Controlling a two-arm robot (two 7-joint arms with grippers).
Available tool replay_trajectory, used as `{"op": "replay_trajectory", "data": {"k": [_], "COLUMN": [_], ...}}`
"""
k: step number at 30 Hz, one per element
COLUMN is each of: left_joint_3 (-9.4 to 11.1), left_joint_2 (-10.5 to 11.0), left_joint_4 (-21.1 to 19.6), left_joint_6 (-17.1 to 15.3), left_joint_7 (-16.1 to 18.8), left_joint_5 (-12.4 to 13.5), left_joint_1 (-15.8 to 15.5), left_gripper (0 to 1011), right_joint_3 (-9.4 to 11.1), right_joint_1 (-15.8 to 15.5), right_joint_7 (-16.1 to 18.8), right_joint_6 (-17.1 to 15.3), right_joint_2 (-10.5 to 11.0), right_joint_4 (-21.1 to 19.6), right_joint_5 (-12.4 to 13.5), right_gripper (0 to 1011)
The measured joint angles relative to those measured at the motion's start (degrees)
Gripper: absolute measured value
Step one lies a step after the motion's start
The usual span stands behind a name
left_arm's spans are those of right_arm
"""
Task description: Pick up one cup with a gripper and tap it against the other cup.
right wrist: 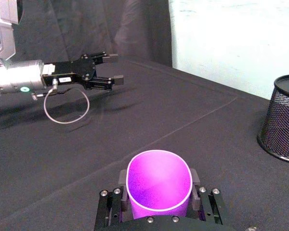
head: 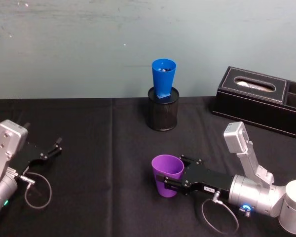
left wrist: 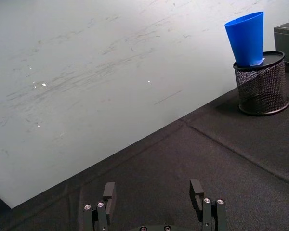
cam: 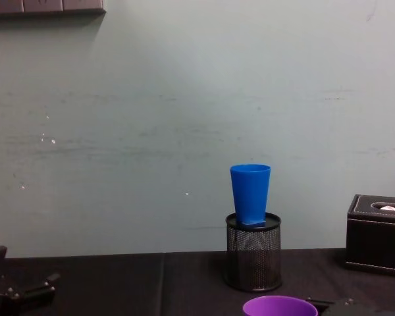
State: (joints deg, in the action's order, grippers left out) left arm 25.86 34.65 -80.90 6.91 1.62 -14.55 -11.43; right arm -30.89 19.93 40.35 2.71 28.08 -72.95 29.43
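Purple cup (head: 167, 174) upright, clenched in the low, level right gripper's (head: 164, 180) jaws (left gripper (head: 55, 146) released).

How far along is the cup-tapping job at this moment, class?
Done: the right tool has closed on the purple cup, its fingers pressing either side of the rim. In hand: the cup is gripped low, near the black cloth. Left: carrying it to the blue cup, which sits on the mesh holder near the wall, and tapping the two together. The left tool rests open at the table's left.
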Motion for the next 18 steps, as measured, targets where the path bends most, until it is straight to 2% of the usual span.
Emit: {"op": "replay_trajectory", "data": {"k": [18], "left_joint_3": [0.00], "left_joint_2": [0.00], "left_joint_4": [0.00], "left_joint_6": [0.00], "left_joint_7": [0.00], "left_joint_5": [0.00], "left_joint_1": [0.00], "left_gripper": [1000], "right_joint_3": [0.01], "right_joint_1": [0.11], "right_joint_7": [0.12], "right_joint_6": [0.24], "right_joint_2": [-0.27], "right_joint_4": [0.47], "right_joint_5": [-0.37], "right_gripper": [715]}}
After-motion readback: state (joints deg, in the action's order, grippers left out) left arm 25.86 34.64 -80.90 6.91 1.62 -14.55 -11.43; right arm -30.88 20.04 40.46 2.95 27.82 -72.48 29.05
